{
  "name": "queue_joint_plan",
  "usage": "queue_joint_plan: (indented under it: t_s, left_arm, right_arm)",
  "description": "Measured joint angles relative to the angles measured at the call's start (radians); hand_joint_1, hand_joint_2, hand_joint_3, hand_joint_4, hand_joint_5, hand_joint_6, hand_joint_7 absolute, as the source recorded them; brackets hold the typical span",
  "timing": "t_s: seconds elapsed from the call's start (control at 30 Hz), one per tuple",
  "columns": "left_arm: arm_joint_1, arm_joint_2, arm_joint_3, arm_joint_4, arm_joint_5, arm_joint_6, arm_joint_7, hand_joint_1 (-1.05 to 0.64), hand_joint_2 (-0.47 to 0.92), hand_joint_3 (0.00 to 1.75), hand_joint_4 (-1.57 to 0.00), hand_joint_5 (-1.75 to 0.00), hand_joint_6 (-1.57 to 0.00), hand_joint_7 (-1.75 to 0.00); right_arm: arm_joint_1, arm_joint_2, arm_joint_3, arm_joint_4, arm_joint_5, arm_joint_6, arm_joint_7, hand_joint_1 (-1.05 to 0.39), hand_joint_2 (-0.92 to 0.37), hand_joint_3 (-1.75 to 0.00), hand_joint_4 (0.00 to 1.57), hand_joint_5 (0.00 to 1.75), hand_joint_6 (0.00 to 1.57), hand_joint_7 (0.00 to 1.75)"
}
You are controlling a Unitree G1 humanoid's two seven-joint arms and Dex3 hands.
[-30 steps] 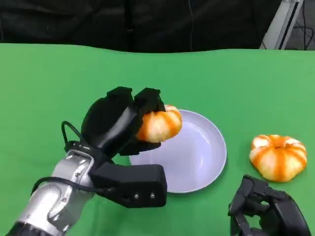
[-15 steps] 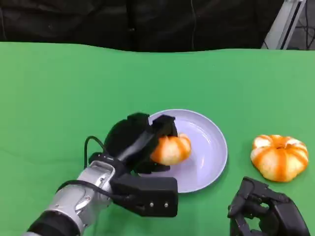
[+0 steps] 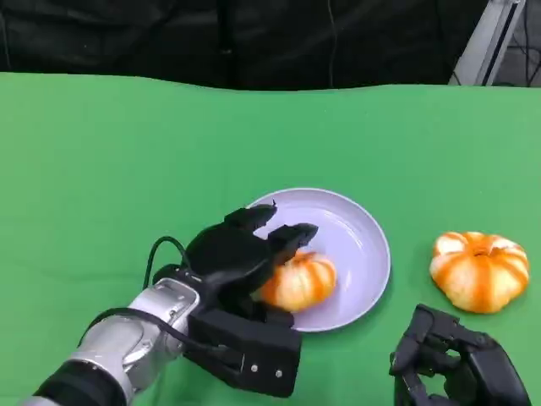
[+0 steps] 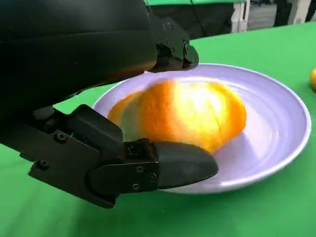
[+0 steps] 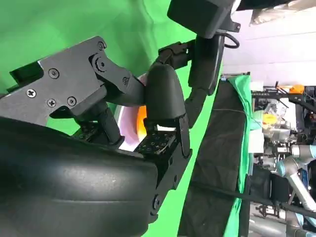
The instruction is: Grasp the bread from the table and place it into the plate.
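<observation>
we find the bread (image 3: 297, 281) lying in the plate (image 3: 363, 245) at its near left side. the left hand (image 3: 245, 254) is over it with fingers loosened and spread, gripping nothing. the right hand (image 3: 452, 364) rests curled and empty at the near right of the green table (image 3: 101, 169). a second bread (image 3: 478, 269) sits on the cloth right of the plate.

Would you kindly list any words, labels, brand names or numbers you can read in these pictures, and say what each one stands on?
None can be read.
The round orange-and-white bread, the lilac round plate, the green table cloth and the black left hand bear no lettering.
The cluttered shelves in the right wrist view are too small and blurred to tell.
</observation>
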Motion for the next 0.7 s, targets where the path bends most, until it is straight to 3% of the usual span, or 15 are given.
queue_joint_plan:
  t_s: [0.2, 0.3, 0.4, 0.5, 0.53, 0.7]
  left_arm:
    - [0.029, 0.025, 0.021, -0.085, -0.04, -0.001, -0.032, -1.05, 0.92, 0.83, 0.0, 0.0, -0.01, 0.0]
    - [0.058, 0.036, 0.053, -0.138, -0.095, -0.006, -0.07, -0.97, 0.92, 0.68, 0.0, 0.0, -0.09, -0.03]
    - [0.115, 0.044, 0.122, -0.219, -0.237, -0.044, -0.14, -0.79, 0.92, 0.49, -0.01, -0.01, -0.2, -0.04]
    - [0.198, 0.043, 0.206, -0.334, -0.408, -0.04, -0.231, -0.58, 0.92, 0.31, -0.15, -0.06, -0.33, -0.05]
    - [0.233, 0.038, 0.236, -0.376, -0.473, -0.034, -0.257, -0.48, 0.92, 0.29, -0.27, -0.09, -0.38, -0.05]
    - [0.383, 0.022, 0.348, -0.502, -0.748, -0.031, -0.375, -0.25, 0.92, 0.29, -0.6, -0.15, -0.59, -0.07]
  right_arm:
    - [-0.003, 0.0, -0.001, 0.0, 0.0, 0.0, 0.003, -0.14, -0.67, -1.0, 0.79, 1.75, 0.74, 1.53]
    - [-0.003, 0.0, -0.001, 0.0, 0.0, 0.0, 0.004, -0.14, -0.67, -1.0, 0.79, 1.75, 0.74, 1.54]
    - [-0.003, 0.0, -0.001, 0.0, 0.0, 0.002, 0.002, -0.13, -0.67, -1.01, 0.78, 1.75, 0.75, 1.53]
    - [-0.004, 0.0, 0.0, 0.001, -0.001, 0.002, 0.001, -0.13, -0.67, -1.02, 0.78, 1.75, 0.74, 1.53]
    - [-0.004, 0.001, -0.001, 0.001, 0.0, 0.001, 0.001, -0.13, -0.67, -1.02, 0.78, 1.75, 0.74, 1.53]
    - [-0.007, 0.001, 0.0, 0.002, 0.0, 0.0, 0.002, -0.14, -0.66, -1.02, 0.79, 1.75, 0.74, 1.52]
